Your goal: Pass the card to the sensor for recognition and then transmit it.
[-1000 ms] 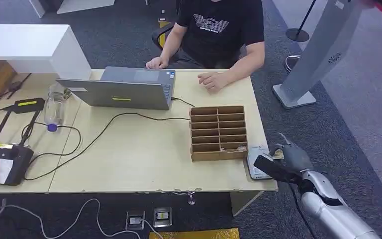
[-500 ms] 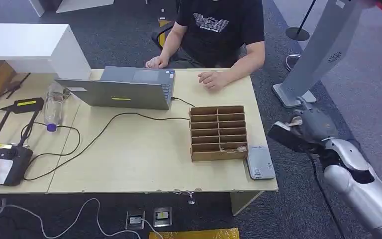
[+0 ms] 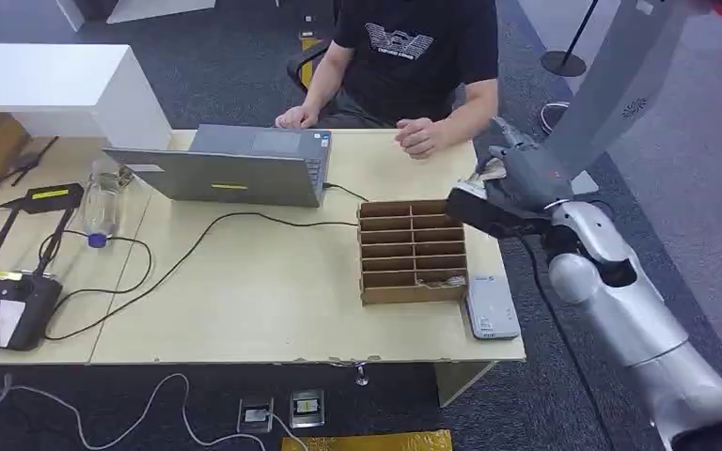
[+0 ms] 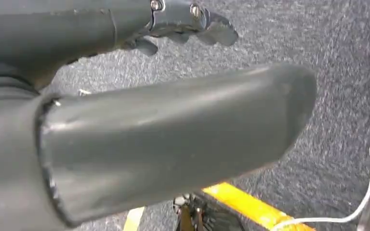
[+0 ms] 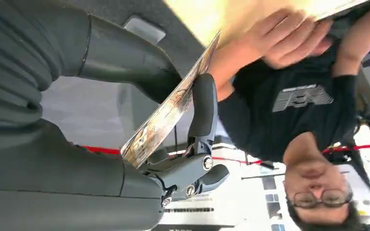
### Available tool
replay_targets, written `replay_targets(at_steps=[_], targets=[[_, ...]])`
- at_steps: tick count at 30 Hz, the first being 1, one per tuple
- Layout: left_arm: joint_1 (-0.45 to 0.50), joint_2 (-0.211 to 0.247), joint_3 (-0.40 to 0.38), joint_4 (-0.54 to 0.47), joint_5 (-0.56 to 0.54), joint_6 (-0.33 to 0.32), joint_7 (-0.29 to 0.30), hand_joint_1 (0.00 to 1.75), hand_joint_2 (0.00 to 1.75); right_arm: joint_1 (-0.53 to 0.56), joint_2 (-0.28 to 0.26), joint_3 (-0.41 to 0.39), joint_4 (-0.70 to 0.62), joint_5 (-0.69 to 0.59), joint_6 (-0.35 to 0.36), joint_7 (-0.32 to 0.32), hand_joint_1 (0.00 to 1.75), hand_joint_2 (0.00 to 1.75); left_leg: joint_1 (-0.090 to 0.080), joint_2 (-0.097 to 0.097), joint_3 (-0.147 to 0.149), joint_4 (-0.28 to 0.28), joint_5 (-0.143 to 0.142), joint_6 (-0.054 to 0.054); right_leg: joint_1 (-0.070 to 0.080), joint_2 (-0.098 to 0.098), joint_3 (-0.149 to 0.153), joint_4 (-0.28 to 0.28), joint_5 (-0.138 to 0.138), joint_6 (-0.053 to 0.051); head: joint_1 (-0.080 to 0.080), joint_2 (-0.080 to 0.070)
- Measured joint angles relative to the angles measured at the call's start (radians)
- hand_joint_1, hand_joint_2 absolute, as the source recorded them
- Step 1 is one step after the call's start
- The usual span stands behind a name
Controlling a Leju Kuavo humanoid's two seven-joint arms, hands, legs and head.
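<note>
Card (image 5: 166, 118), thin, flat and glossy with a printed face, sits pinched between the thick grey thumb and a dark finger of the right hand (image 3: 512, 183), just beyond the far right corner of the pale wooden table (image 3: 263, 301). A person's hand (image 3: 420, 137) rests on that table's far edge, near the card. The white, rounded sensor (image 3: 491, 307) lies flat at the table's near right corner, beside the compartmented brown cardboard box (image 3: 411, 249). The left hand (image 4: 183, 19) hangs empty over grey carpet, fingers loosely apart.
</note>
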Motion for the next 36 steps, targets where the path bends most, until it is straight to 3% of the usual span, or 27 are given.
replay_targets(at_steps=[3, 9, 17, 26, 27, 28, 29, 33, 36], targets=[[0.000, -0.003, 0.000, -0.001, -0.002, -0.004, 0.000, 0.00, 0.00, -0.022, 0.070, 0.021, 0.073, 0.014, -0.008, -0.003, 1.75, 1.75, 0.000, -0.002, 0.000, 0.000, 0.000, 0.000, 0.000, -0.002, 0.000, 0.000, 0.000, 0.000, -0.001, 0.000], [0.000, -0.004, 0.000, -0.001, -0.010, -0.003, 0.000, 0.00, 0.00, -0.058, 0.146, 0.043, 0.162, 0.044, -0.006, 0.001, 1.75, 1.75, 0.000, -0.002, -0.001, 0.000, 0.000, 0.000, 0.000, -0.002, 0.000, 0.000, 0.000, -0.001, -0.001, 0.000], [0.002, -0.005, 0.000, -0.001, -0.010, -0.003, 0.000, 0.00, 0.00, -0.084, 0.186, 0.062, 0.249, 0.076, -0.022, 0.007, 1.75, 1.75, 0.000, -0.002, -0.001, 0.000, 0.000, 0.000, 0.000, -0.002, 0.000, -0.001, 0.000, -0.001, 0.000, 0.000], [0.003, -0.004, -0.004, -0.001, -0.019, -0.021, 0.000, 0.00, 0.00, -0.113, 0.193, 0.062, 0.336, 0.101, -0.059, 0.002, 1.75, 1.75, 0.000, -0.002, -0.001, 0.000, 0.000, 0.000, 0.000, -0.002, 0.000, -0.001, 0.000, -0.001, -0.001, 0.000], [0.003, -0.003, -0.004, -0.001, -0.019, -0.023, 0.000, 0.00, 0.00, -0.114, 0.193, 0.061, 0.342, 0.103, -0.061, 0.002, 1.68, 1.75, 0.000, -0.002, -0.001, 0.000, 0.000, 0.000, 0.000, -0.002, 0.000, -0.001, 0.000, -0.001, 0.000, 0.000], [0.003, -0.003, -0.004, -0.001, -0.021, -0.024, 0.000, 0.00, 0.00, -0.115, 0.193, 0.061, 0.349, 0.109, -0.064, 0.002, 0.10, 1.75, 0.000, -0.002, -0.001, 0.000, 0.000, 0.000, 0.000, -0.002, -0.001, -0.001, 0.000, -0.001, -0.001, 0.000], [0.003, -0.003, -0.004, -0.001, -0.024, -0.026, 0.000, 0.00, 0.00, -0.117, 0.193, 0.062, 0.356, 0.123, -0.071, -0.001, 0.00, 0.00, 0.000, -0.002, -0.001, 0.000, 0.000, 0.000, 0.000, -0.002, -0.001, -0.001, 0.000, -0.001, 0.000, 0.000], [0.002, -0.002, -0.005, -0.001, -0.031, -0.026, 0.000, 0.00, 0.00, -0.117, 0.193, 0.063, 0.374, 0.149, -0.096, -0.011, 0.00, 0.00, 0.000, -0.002, -0.001, 0.000, 0.000, 0.000, 0.000, -0.002, -0.001, -0.001, 0.000, -0.001, 0.000, 0.000], [0.002, 0.001, -0.005, -0.001, -0.029, -0.025, 0.002, 0.00, 0.00, -0.116, 0.193, 0.063, 0.386, 0.174, -0.178, -0.039, 0.00, 0.00, 0.000, -0.002, -0.001, 0.000, 0.000, 0.000, 0.000, -0.001, -0.001, -0.001, 0.000, -0.001, 0.000, 0.000]])
